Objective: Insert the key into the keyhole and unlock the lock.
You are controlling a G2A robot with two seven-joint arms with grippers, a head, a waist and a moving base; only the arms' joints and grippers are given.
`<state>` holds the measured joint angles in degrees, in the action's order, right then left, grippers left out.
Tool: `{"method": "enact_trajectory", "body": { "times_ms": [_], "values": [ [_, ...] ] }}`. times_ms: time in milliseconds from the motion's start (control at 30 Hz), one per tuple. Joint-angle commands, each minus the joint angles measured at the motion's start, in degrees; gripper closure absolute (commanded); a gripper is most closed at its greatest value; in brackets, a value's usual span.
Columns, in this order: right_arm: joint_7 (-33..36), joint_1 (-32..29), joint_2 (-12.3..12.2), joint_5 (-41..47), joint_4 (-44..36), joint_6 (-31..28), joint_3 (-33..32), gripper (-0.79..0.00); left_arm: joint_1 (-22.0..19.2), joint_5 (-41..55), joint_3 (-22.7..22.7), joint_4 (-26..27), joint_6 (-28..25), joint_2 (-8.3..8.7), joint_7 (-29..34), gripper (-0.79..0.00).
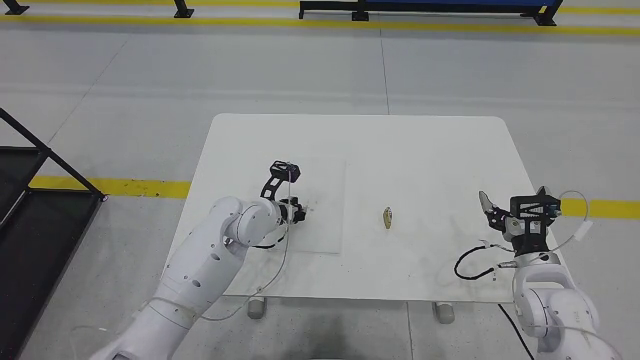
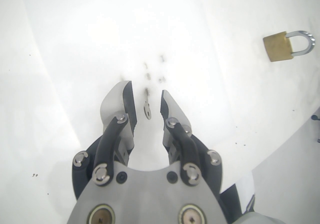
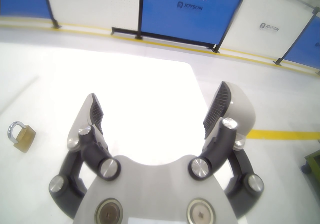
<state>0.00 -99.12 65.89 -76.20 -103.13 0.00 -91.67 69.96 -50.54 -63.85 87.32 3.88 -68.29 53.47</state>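
So the key was lying flat on the left half of the worktop, right between the fingers of the left gripper. That gripper's fingers were apart, one on each side of the key, and as far as I could tell neither was pinching it. A few dark specks sat on the worktop just past the key. The padlock lay on its side around the middle of the worktop, brass body with the shackle closed, well apart from the key. The right gripper was over by the right edge, spread wide, with nothing in it.
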Motion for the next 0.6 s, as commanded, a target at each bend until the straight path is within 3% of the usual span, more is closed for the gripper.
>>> {"method": "enact_trajectory", "body": {
  "times_ms": [0,267,367,567],
  "values": [
    [0.0,0.0,0.0,0.0,0.0,0.0,0.0,-0.785,0.0,0.0,0.0,0.0,0.0,0.00,0.0,-0.151],
    [0.0,0.0,0.0,0.0,0.0,0.0,0.0,-0.785,0.1,0.1,0.0,-0.3,-0.1,0.03,0.3,-0.074],
    [0.0,0.0,0.0,0.0,0.0,0.0,0.0,-0.785,0.1,0.0,0.1,-0.3,0.0,0.03,0.3,-0.003],
    [0.0,0.0,0.0,0.0,0.0,0.0,0.0,-0.785,0.0,-0.1,0.1,-0.3,0.3,0.02,0.5,0.000]
  ]
}}
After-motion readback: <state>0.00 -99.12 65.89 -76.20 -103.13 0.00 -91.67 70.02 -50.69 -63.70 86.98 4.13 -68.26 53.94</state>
